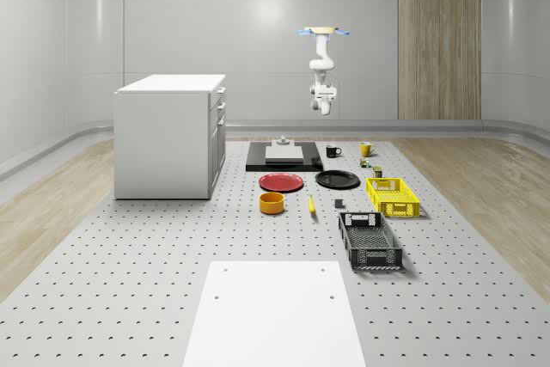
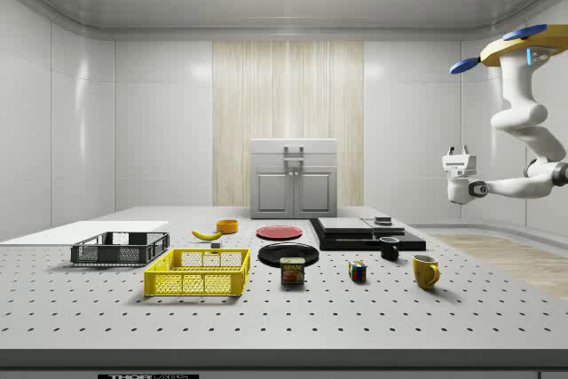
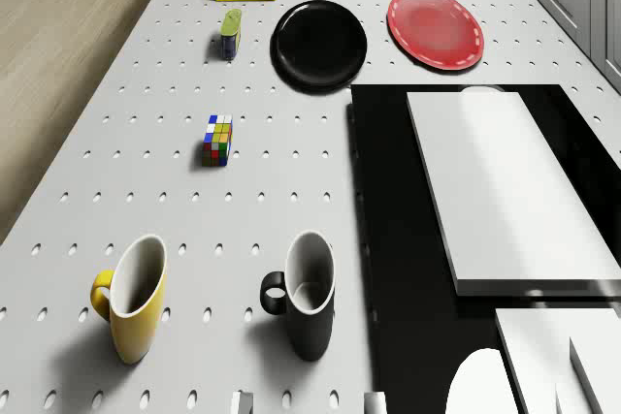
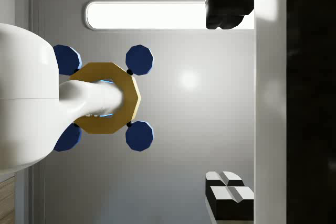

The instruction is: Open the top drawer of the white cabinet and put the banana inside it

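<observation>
Right now the drone (image 1: 324, 32) hovers high just beyond the far end of the bench (image 1: 172, 247), past the black slab (image 1: 284, 159) and near the black mug (image 1: 332, 151) and yellow mug (image 1: 366, 149). The arm hangs below it with the tool (image 1: 323, 108) well above everything, holding nothing; whether its fingers are spread or closed I cannot tell from these views.

The banana (image 1: 311, 204) lies flat on the bench just beside the orange bowl (image 1: 272, 203), between the red plate (image 1: 282, 182) and the black crate (image 1: 369, 241), well apart from the tool. In the side view it shows (image 2: 207, 234) as a short curved shape next to the bowl.

The white cabinet (image 1: 171, 136) stands at the whole-scene view's left, drawers facing the plates. Its top drawer (image 1: 220, 93) looks closed, though the front is seen nearly edge-on, so that is a fair guess only. The handle is likely a thin rigid bar, best taken squarely across its middle and pulled straight out.

The banana should be light, somewhat soft and smooth-skinned, so hard squeezing may bruise it or make it slip. The sensible hold is across its thick middle, fingers crosswise to the curve, from above.
</observation>
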You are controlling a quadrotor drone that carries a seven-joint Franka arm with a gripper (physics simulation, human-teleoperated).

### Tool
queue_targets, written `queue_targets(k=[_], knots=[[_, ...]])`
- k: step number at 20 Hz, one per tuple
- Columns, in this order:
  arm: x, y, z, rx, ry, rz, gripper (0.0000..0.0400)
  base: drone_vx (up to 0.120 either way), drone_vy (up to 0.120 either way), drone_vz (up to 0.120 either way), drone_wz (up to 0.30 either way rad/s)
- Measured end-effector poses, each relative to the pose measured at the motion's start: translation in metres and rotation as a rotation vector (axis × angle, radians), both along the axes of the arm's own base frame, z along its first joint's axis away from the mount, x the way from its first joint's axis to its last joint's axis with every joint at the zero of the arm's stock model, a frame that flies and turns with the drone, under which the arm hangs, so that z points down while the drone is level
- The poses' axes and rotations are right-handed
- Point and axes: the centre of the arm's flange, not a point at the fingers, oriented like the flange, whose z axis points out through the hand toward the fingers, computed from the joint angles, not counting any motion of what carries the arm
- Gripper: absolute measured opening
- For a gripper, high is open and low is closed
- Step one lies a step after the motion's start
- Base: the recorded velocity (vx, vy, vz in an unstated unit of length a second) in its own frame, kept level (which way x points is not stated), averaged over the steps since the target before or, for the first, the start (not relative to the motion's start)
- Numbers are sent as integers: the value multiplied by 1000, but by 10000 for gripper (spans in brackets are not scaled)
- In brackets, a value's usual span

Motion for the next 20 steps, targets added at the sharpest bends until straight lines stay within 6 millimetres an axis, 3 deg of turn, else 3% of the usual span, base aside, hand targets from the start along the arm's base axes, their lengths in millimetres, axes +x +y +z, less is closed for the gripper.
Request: queue_targets(k=[10, 20], knots=[[-2, 0, 66, 0, -8, 0, 400, 0, 0, 0, 0], [0, 0, 90, 0, -16, 0, 400, 0, 0, 0, 0]])
